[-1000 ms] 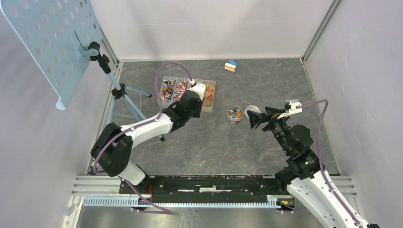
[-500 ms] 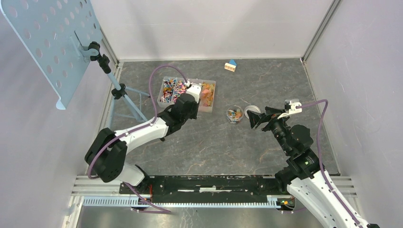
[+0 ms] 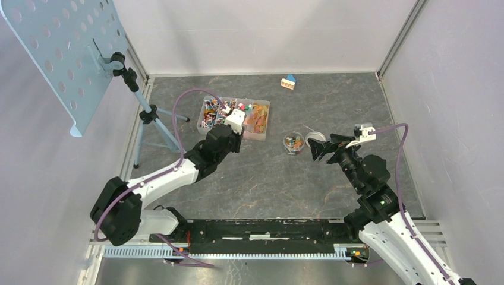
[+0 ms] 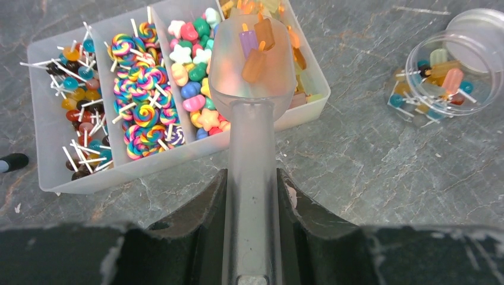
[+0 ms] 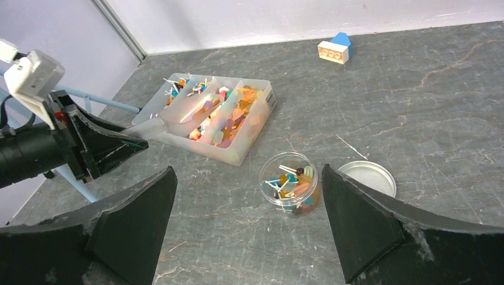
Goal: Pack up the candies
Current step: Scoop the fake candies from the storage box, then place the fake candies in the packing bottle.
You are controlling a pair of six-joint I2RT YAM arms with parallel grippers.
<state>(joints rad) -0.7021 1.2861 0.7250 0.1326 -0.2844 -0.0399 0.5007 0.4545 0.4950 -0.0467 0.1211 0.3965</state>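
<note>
My left gripper [image 4: 252, 178] is shut on the handle of a translucent scoop [image 4: 279, 77]. Its bowl hovers over the right compartments of the clear divided tray [image 4: 77, 181] and carries three popsicle-shaped candies [image 4: 254, 59], one purple and two orange. The tray's compartments hold lollipops, swirl pops, small shaped sweets and more popsicle candies. A clear round jar [image 4: 411, 65], partly filled with candies, stands right of the tray. My right gripper [image 5: 248, 178] is open, with its fingers on either side of the jar [image 5: 270, 196] and short of it. In the top view it [image 3: 321, 148] sits just right of the jar [image 3: 293, 143].
The jar's metal lid [image 5: 362, 178] lies flat just right of the jar. A blue-roofed toy house [image 3: 289, 82] sits near the back wall. A tripod [image 3: 148, 113] carrying a perforated panel [image 3: 59, 53] stands at the left, close to the left arm.
The left arm has risen a little, keeping the scoop over the tray's right compartments with candies in it. The right arm has barely moved.
</note>
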